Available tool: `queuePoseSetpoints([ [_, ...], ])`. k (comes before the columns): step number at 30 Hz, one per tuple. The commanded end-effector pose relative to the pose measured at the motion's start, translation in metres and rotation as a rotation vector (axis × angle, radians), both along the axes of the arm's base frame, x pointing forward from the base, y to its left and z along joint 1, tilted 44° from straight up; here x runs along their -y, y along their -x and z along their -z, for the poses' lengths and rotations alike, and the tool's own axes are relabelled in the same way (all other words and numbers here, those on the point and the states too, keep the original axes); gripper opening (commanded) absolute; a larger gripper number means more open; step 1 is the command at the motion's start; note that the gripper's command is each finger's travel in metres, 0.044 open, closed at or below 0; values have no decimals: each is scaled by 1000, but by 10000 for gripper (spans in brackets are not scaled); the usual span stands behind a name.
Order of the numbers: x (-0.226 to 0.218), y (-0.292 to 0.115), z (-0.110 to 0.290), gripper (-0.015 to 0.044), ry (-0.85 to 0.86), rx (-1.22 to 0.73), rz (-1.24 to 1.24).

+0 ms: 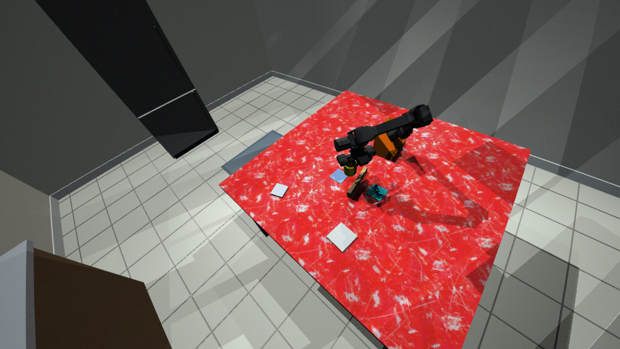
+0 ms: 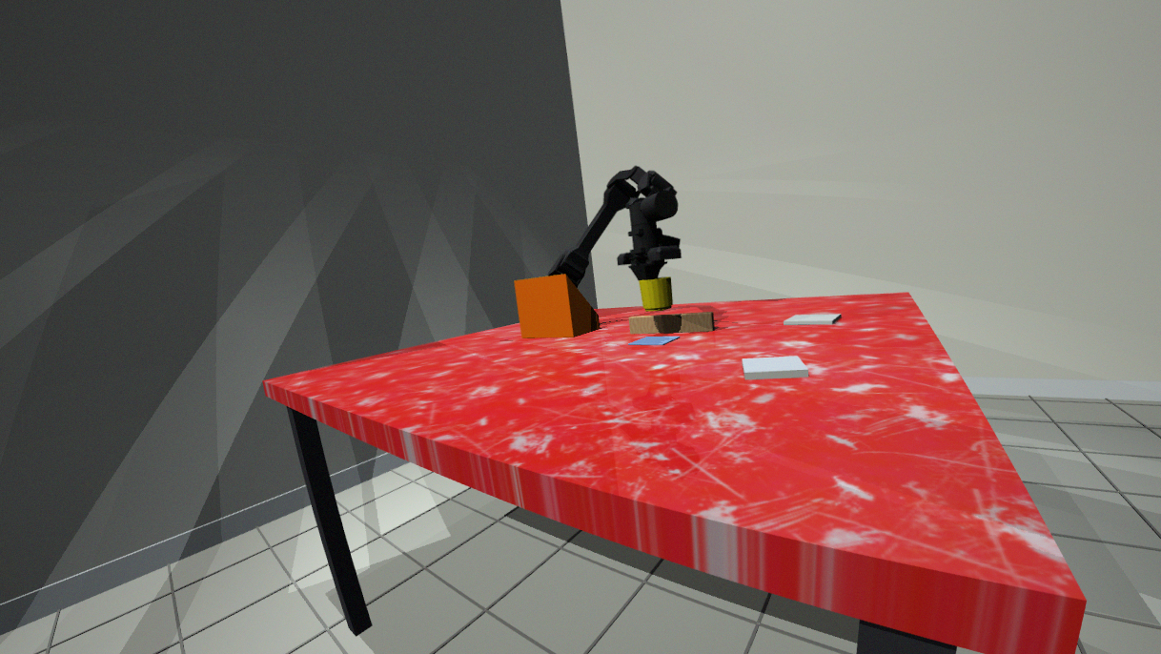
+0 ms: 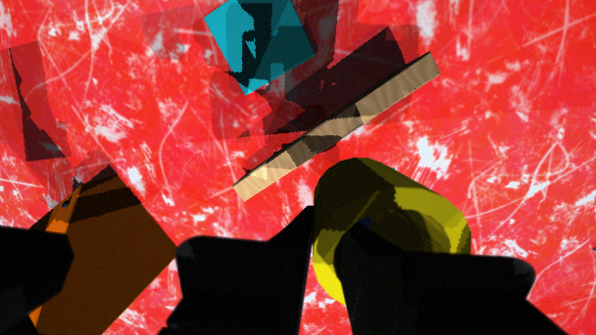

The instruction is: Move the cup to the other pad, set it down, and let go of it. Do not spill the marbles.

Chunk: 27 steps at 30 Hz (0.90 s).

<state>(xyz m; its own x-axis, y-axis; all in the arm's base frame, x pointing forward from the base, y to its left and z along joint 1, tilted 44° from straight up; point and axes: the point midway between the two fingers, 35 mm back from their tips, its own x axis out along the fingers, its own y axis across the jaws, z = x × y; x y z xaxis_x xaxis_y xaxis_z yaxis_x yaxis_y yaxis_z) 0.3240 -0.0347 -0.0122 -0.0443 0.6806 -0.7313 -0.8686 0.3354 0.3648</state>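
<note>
My gripper (image 1: 349,163) (image 2: 649,275) (image 3: 322,213) is shut on the rim of a yellow cup (image 1: 349,169) (image 2: 655,294) (image 3: 392,201) and holds it upright, clear above the red table (image 1: 412,260) (image 2: 649,455) (image 3: 515,122). The cup hangs just beside a wooden bar (image 1: 358,184) (image 2: 671,322) (image 3: 343,124). A light blue pad (image 1: 337,175) (image 2: 652,340) lies on one side of the bar. A teal pad (image 1: 376,192) (image 3: 260,41), partly in shadow, lies on the other side. The marbles inside the cup are hidden.
An orange box (image 1: 386,145) (image 2: 552,306) (image 3: 98,255) stands at the arm's base. Two flat white blocks (image 1: 279,190) (image 1: 341,236) (image 2: 775,367) (image 2: 812,318) lie nearer the table's edges.
</note>
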Motion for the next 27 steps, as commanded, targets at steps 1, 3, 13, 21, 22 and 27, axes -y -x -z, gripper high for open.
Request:
queuePoseSetpoints([
  [1,-7,0,-9,0,1,10,6],
  [3,-10,1,-12,0,0,10,6],
  [13,-27,4,-28,0,-1,9,6],
  [21,-41,6,-41,0,-2,9,6],
  [22,-43,7,-43,0,-2,9,6],
  [27,-52,8,-52,0,-3,9,6],
])
